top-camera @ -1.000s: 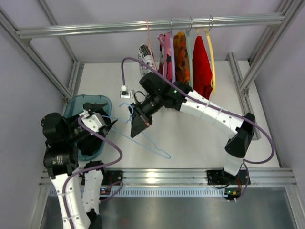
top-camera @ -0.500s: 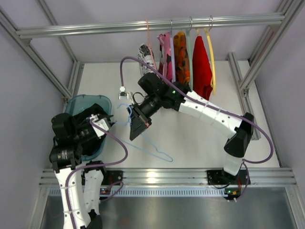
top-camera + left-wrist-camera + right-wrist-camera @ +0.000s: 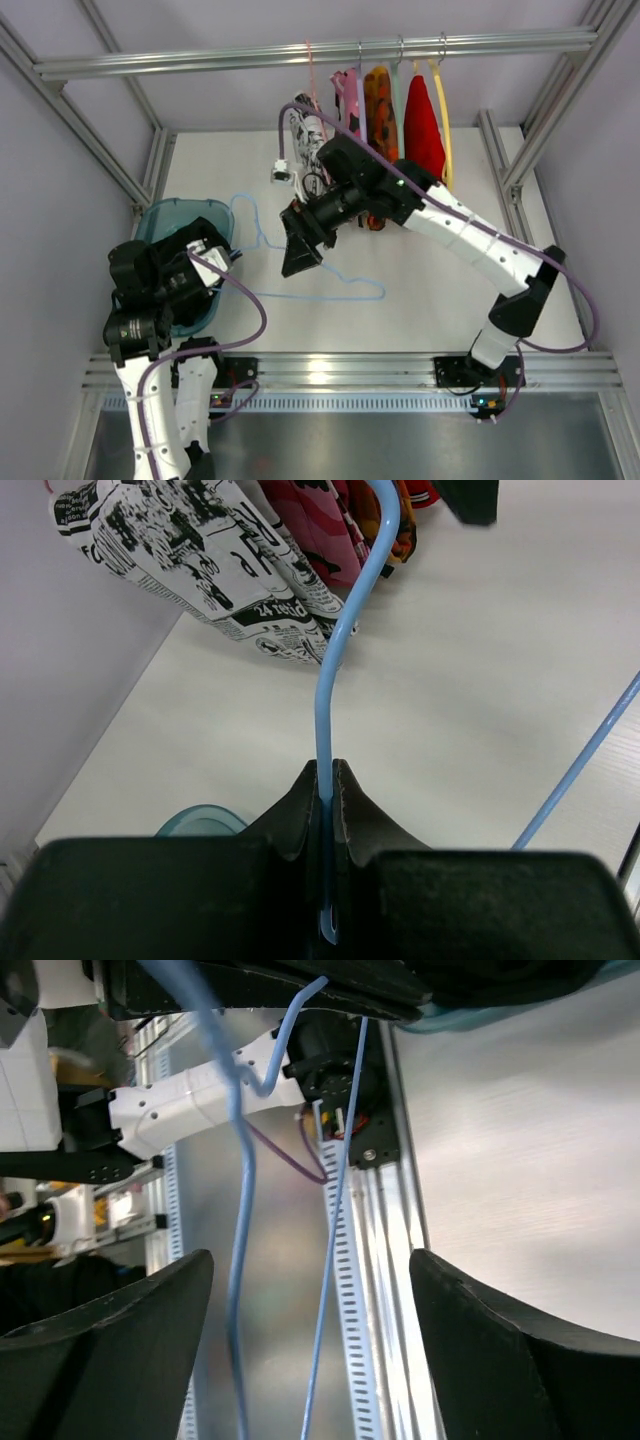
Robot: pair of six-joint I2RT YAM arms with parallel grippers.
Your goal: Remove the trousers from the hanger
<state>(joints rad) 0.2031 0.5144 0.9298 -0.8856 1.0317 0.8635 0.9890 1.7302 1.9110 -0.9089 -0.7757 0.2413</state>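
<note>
Light-blue wire of the hanger hangs bare over the table, pinched in the closed left end effector and loose between the right end effector's parted fingers; the trousers, likely the black cloth in the teal bin, look already off.

A robotics lab test cell: an aluminium-profile frame encloses a white table between plain panels, two robot arms are bolted to a base rail, and clothes hang from a bar.
</note>
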